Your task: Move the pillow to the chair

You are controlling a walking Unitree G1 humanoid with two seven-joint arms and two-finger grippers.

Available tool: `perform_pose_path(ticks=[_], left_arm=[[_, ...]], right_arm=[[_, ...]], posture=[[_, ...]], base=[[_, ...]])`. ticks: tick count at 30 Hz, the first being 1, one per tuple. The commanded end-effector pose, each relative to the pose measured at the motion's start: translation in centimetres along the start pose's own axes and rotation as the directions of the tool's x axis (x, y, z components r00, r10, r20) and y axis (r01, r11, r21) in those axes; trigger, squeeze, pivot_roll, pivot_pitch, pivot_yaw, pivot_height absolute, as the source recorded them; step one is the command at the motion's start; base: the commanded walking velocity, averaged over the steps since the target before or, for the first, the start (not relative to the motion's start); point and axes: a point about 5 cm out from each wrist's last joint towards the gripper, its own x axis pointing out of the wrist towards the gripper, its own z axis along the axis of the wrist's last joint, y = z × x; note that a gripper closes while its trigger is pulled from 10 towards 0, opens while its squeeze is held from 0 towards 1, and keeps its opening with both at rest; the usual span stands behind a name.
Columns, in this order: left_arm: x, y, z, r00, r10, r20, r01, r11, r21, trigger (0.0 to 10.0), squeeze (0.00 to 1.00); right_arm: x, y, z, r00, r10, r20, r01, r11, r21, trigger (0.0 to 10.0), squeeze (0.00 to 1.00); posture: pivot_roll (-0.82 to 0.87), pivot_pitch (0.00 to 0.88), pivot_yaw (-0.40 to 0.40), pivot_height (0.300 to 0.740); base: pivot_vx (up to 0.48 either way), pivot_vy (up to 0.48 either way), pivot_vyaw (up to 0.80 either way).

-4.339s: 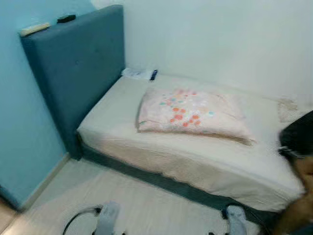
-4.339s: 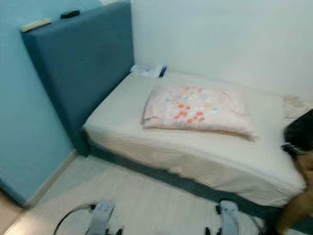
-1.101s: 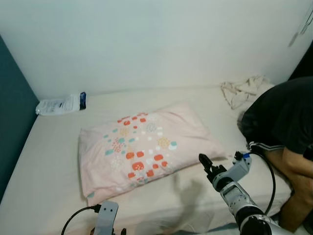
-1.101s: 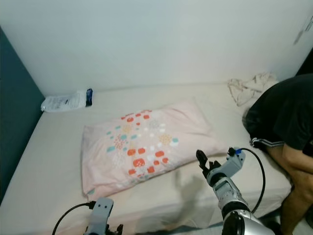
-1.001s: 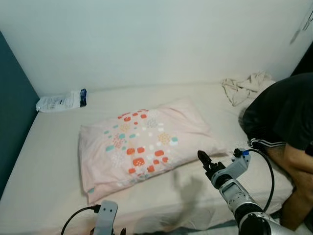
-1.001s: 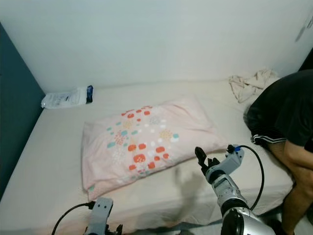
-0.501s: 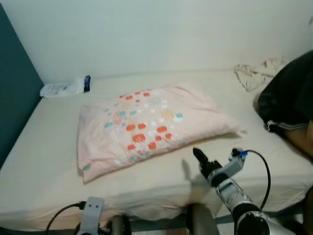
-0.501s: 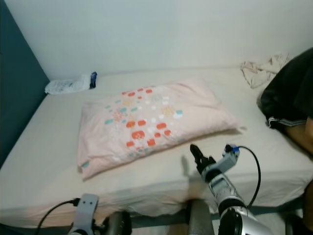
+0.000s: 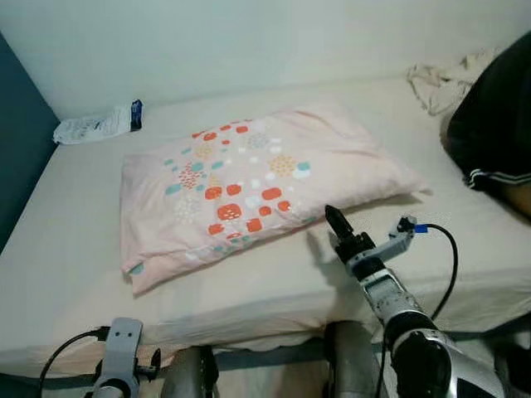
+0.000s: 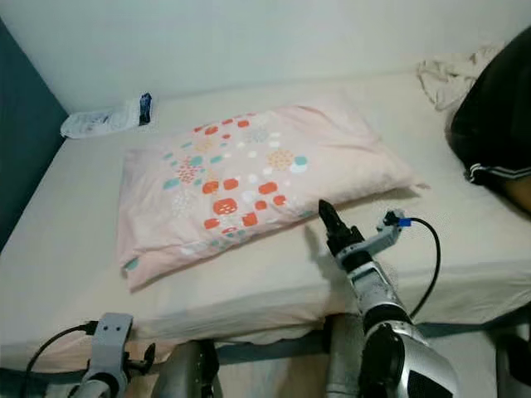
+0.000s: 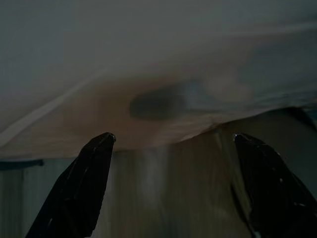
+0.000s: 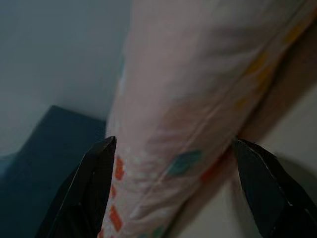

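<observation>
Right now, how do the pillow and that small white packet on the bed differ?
The pillow is large, pink, and dotted with orange and teal; the white packet is small, with a dark end. The pillow lies mid-bed near the right gripper; the packet lies in the far corner by the wall. Both rest flat on the bed.

A pale pink pillow (image 10: 249,182) dotted with orange and teal spots lies flat and slightly askew on a bed (image 10: 75,249) covered by a cream sheet. The right pincer (image 10: 328,222) hovers low over the sheet just beside the pillow's near edge, its black fingers pointing toward it; they are parted. A white plastic packet (image 10: 106,120) lies by the wall, next to the dark teal headboard (image 10: 21,157). A person in dark clothing (image 10: 498,116) sits at the bed's right end, near a crumpled cloth (image 10: 444,79).
</observation>
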Motion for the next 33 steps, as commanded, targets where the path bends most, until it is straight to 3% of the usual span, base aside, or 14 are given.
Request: perform_pose_path(ticks=[1,9,18,24,25,26,27,33], left_arm=[[-0.7,1.5,-0.7,1.0,0.019,-0.001,-0.019,1.0,0.02,10.0,0.0],[-2.5,3.5,-1.7,1.0,0.008,0.016,-0.01,0.996,0.087,10.0,0.0],[-3.2,4.2,-1.2,0.997,-0.043,0.064,0.033,0.988,0.152,10.0,0.0],[-3.3,5.1,-0.5,0.995,-0.05,0.083,0.035,0.984,0.175,10.0,0.0],[-3.3,5.2,-0.3,0.995,-0.051,0.09,0.034,0.984,0.177,10.0,0.0],[-3.3,5.2,-0.3,0.995,-0.051,0.09,0.034,0.984,0.177,10.0,0.0],[-3.3,5.2,-0.2,0.994,-0.053,0.094,0.035,0.983,0.179,10.0,0.0],[-3.3,4.7,0.1,0.993,-0.059,0.105,0.04,0.983,0.179,10.0,0.0]], right_arm=[[0.8,1.0,-0.3,0.998,0.062,0.016,-0.063,0.998,0.03,10.0,0.0],[2.2,1.9,0.4,0.994,-0.003,0.108,-0.005,0.997,0.077,10.0,0.0],[3.6,3.8,1.5,0.977,0.105,0.184,-0.125,0.987,0.102,10.0,0.0],[4.5,4.9,2.6,0.968,0.12,0.22,-0.141,0.986,0.083,10.0,0.0],[4.8,5.3,2.8,0.967,0.129,0.219,-0.147,0.987,0.065,6.0,0.0],[4.8,5.3,2.8,0.967,0.129,0.219,-0.147,0.987,0.065,6.0,0.0],[5.0,5.5,2.9,0.967,0.133,0.219,-0.148,0.988,0.053,0.0,0.0],[5.5,6.3,3.3,0.96,0.181,0.214,-0.189,0.982,0.019,0.0,0.0]], posture=[[0.07,0.236,0.112,0.55],[0.12,0.301,0.169,0.55],[0.18,0.345,0.24,0.55],[0.18,0.351,0.255,0.55],[0.17,0.351,0.254,0.55],[0.17,0.351,0.254,0.55],[0.17,0.351,0.252,0.55],[0.16,0.35,0.232,0.55]], base=[[0.0,0.0,0.0],[0.0,0.0,0.0],[0.0,0.0,0.0],[0.0,0.0,0.0],[0.0,0.0,0.0],[0.0,0.0,0.0],[0.0,0.0,0.0],[0.0,0.0,0.0]])
